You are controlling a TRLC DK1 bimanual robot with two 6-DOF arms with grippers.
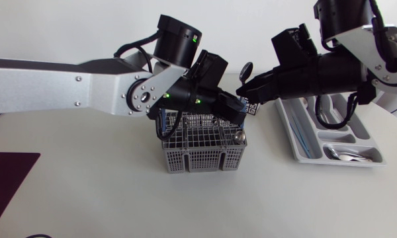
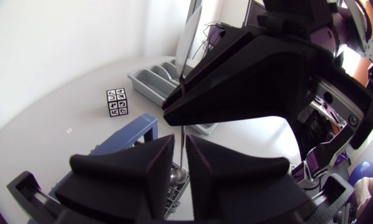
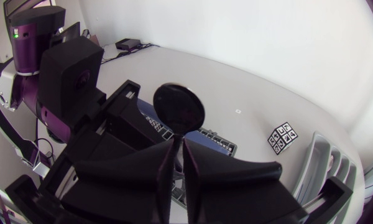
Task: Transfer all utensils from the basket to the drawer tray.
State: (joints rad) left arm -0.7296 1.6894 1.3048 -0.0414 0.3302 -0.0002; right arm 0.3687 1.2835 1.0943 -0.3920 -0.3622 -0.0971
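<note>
The left arm (image 1: 66,86) is covering the rear of the basket (image 1: 202,155) and whatever is standing there. Above the basket, the spoon (image 1: 246,68) is losing most of its handle inside the right gripper (image 1: 240,90). Right of the basket, the right arm (image 1: 331,73) is hiding the far end of the drawer tray (image 1: 341,163).

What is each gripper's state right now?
Left matte black gripper: cannot be told.
Right matte black gripper: closed on the round-bowled metal spoon.

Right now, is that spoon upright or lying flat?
Upright: the spoon stands bowl-up, handle pinched in the right gripper above the basket.
</note>
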